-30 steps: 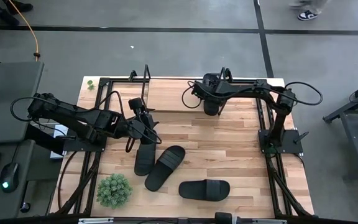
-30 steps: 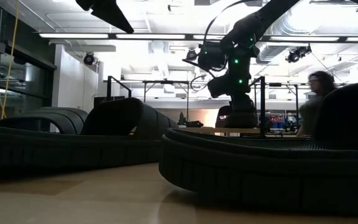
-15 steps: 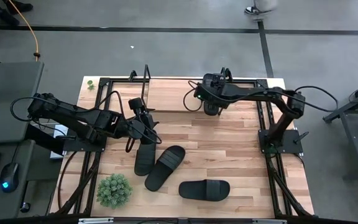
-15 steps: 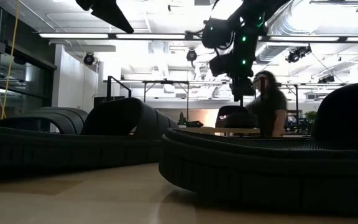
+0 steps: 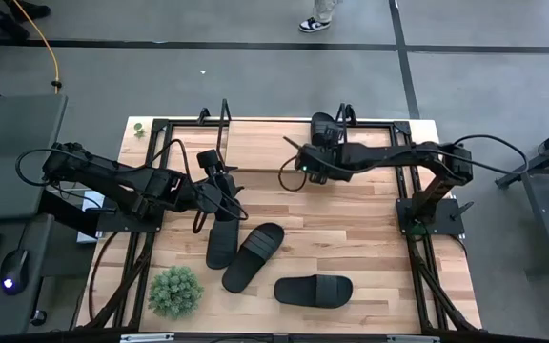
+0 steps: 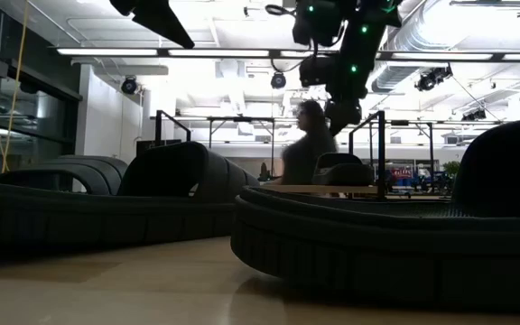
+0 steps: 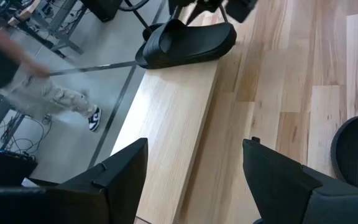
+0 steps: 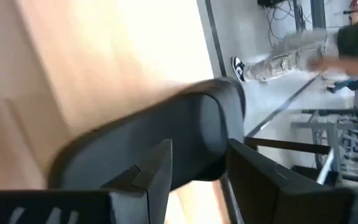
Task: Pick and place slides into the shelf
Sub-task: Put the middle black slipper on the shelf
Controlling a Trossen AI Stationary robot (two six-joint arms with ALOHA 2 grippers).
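Right pincer (image 5: 305, 168) hangs spread above one slide (image 5: 324, 126) lying on the shelf (image 5: 265, 145).

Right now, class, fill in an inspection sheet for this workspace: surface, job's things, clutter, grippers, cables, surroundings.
Surface: wooden table, bare in places.
Job's things: one sandal on shelf lies on the shelf; three sandals on table lie near the front.
Clutter: a potted plant at the front left corner.
Grippers: left gripper open and empty, above the table near the closest sandal; right gripper open, over the shelf beside the placed sandal, not gripping it.
Cables: black cables loop off both arms; a yellow cord hangs down from above.
Surroundings: a person passing behind the table.
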